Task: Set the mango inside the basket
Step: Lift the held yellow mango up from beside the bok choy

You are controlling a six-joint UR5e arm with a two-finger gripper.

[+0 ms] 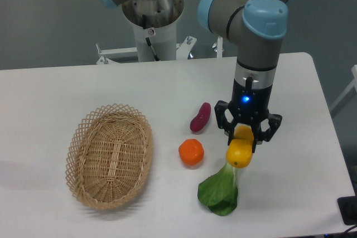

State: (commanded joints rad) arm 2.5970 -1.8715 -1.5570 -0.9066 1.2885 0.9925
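The mango (240, 150), a smooth yellow-orange oval fruit, hangs end-down between the fingers of my gripper (243, 136), held above the table at the right of centre. The gripper is shut on its upper part. The basket (110, 155), an oval tan wicker basket with a lattice rim, sits on the table at the left, with nothing in it. The mango is well to the right of the basket.
A round orange fruit (191, 152) lies between the basket and the gripper. A purple-red oblong vegetable (201, 117) lies just behind it. A green leafy vegetable (219, 191) lies on the table right below the mango. The arm's base (152, 20) stands at the back.
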